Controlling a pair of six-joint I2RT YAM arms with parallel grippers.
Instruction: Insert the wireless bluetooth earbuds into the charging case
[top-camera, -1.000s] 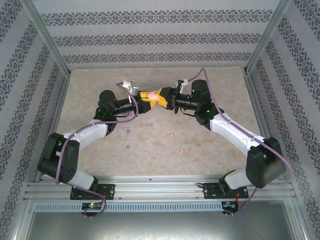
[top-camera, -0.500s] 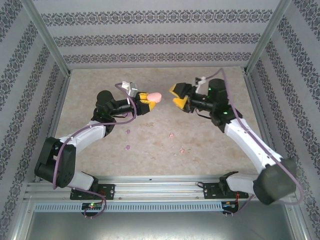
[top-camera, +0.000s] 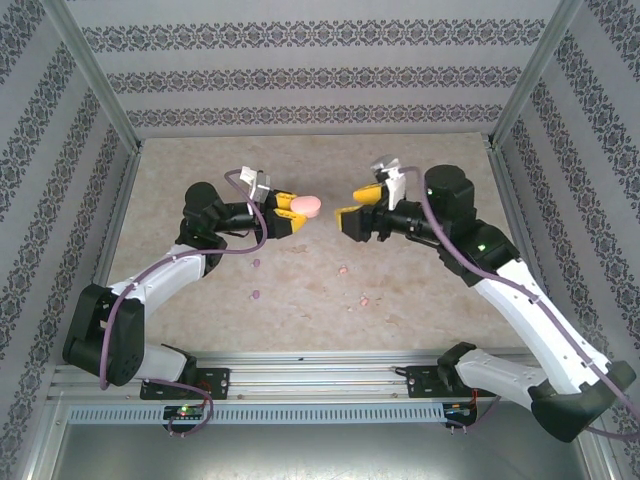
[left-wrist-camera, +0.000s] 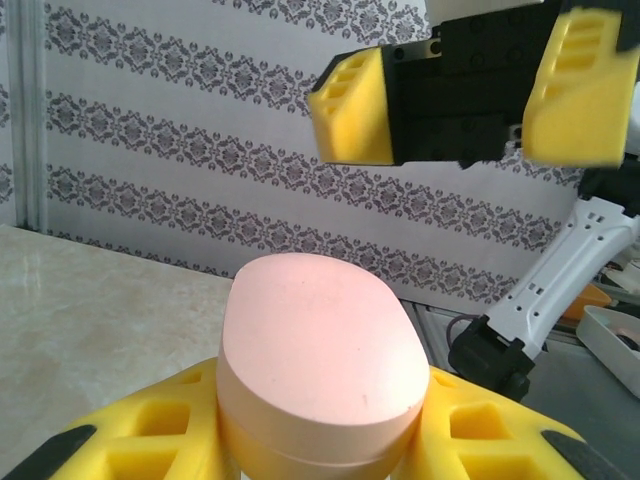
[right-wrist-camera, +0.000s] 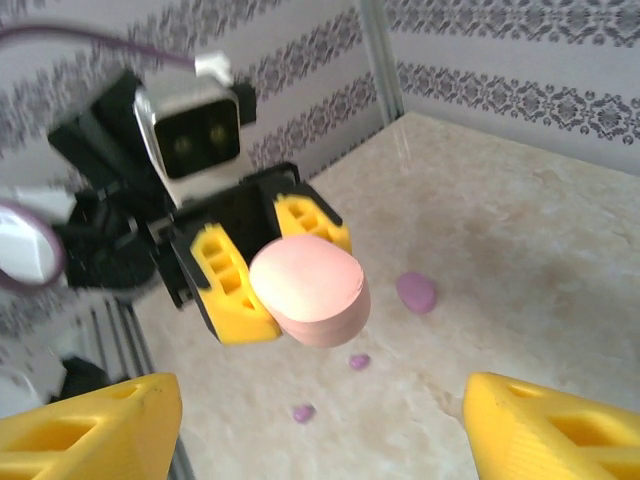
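Earbuds (top-camera: 255, 296) lie loose on the worktop (top-camera: 420, 290), at 6 o'clock from the pink case (top-camera: 307, 205). Left hand (top-camera: 288, 214) clamps that case; right hand (top-camera: 357, 207), at its 3 o'clock, is spread apart.

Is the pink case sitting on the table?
No, the pink case is up in the air, squeezed in the left end effector.

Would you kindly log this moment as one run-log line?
left gripper: shut on pink charging case | right gripper: open, facing case, apart | earbuds: loose on table
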